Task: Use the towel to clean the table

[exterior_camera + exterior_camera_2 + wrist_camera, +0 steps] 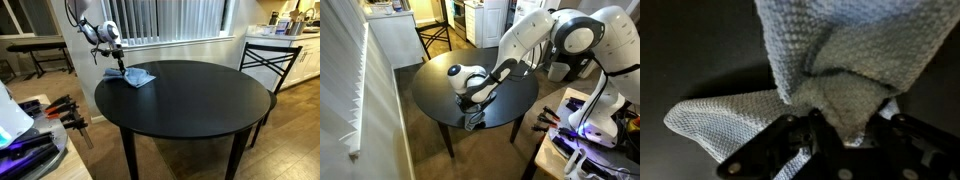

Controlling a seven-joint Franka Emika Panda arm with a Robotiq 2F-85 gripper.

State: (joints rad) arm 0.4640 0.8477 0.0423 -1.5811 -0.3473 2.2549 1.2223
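Dim room, window glare, blurry wrist view

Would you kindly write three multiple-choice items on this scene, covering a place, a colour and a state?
1. Where is the towel? A at the centre of the table; B near the table's edge; C lifted clear of the table.
2. What colour is the table? A white; B black; C red.
3. How is the gripper? A open and empty; B shut on the towel; C out of view.
Answers: B, it lies by the rim in both exterior views. B, the top is black. B, the wrist view shows cloth bunched in its grip.
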